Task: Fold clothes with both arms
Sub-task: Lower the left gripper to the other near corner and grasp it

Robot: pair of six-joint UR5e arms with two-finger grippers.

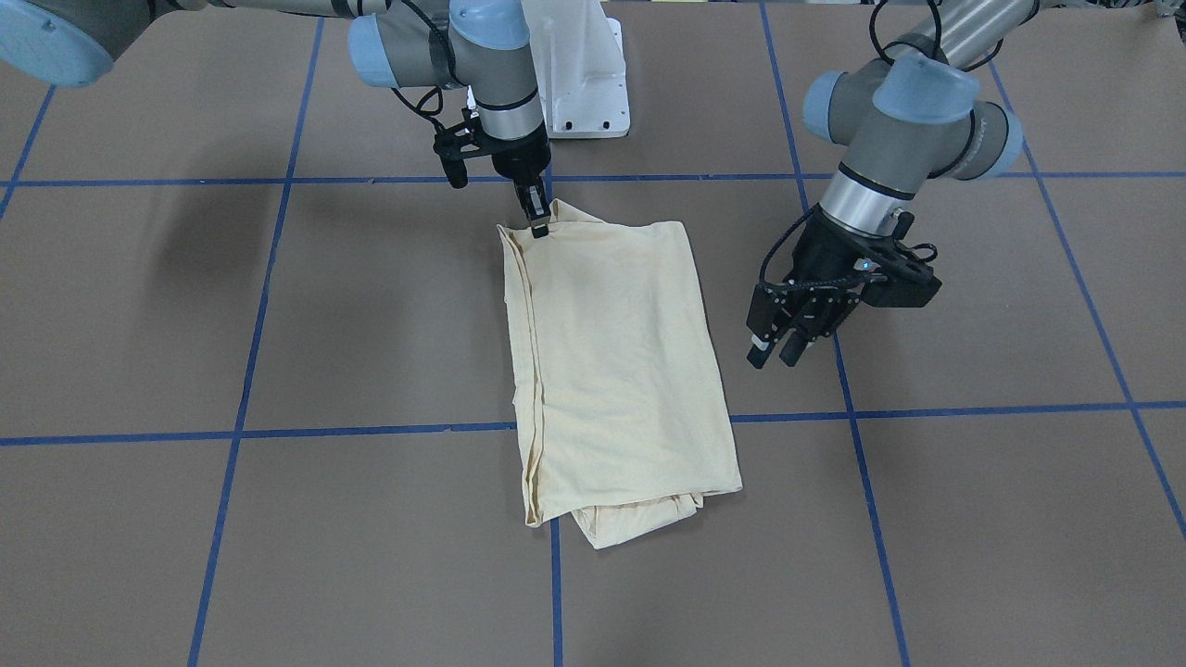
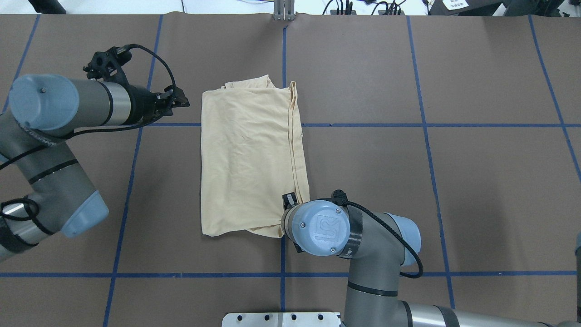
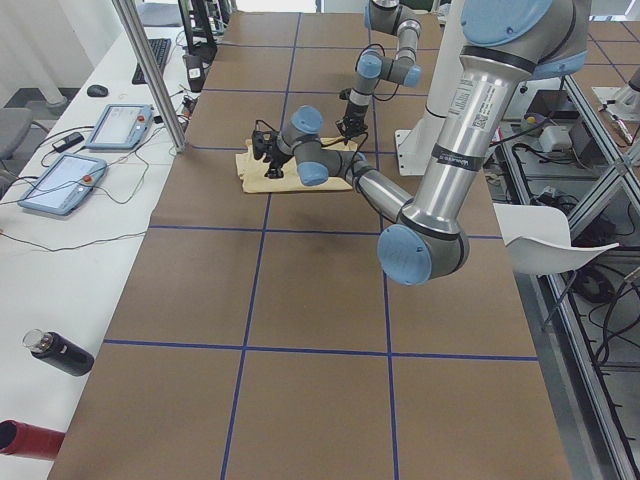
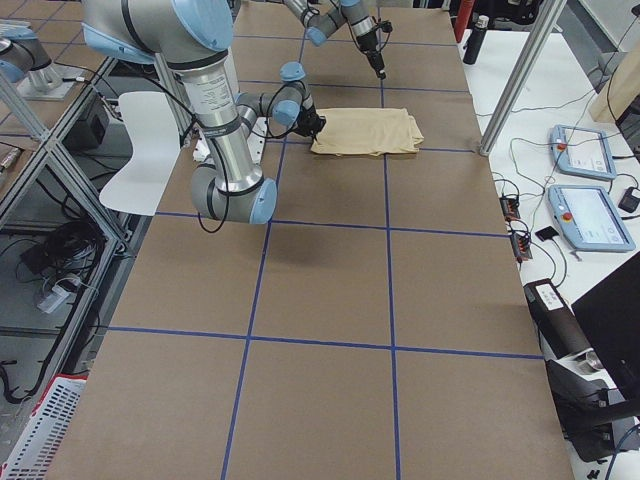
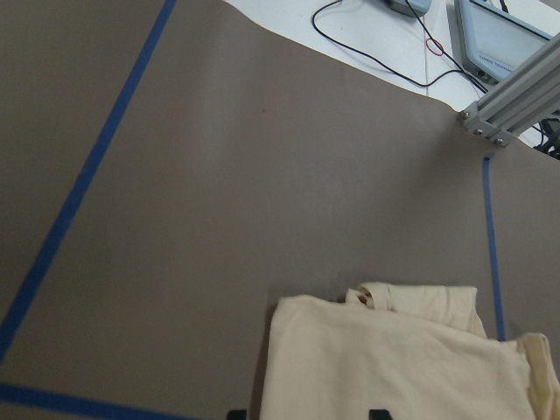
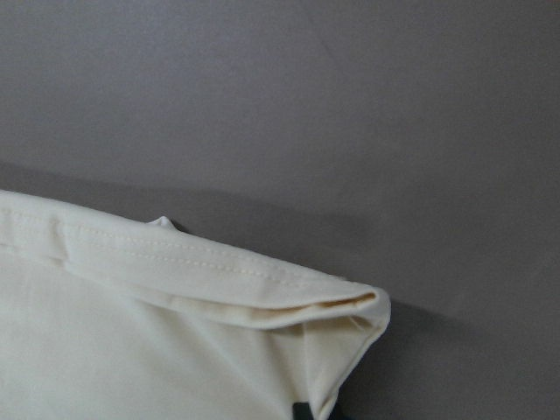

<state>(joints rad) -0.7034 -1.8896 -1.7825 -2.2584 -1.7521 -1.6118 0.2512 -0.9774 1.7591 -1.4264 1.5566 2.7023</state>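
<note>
Folded cream T-shirt (image 1: 616, 361) lies flat on the table (image 1: 973, 519), out in front of the white pedestal base (image 1: 584, 74). My right gripper (image 1: 536, 225) pinches the shirt corner nearest the base, likely to lift it for the next fold. My left gripper (image 1: 776, 350) hangs off the cloth, farther from the base, fingers spread and holding nothing, ready for an edge.
</note>
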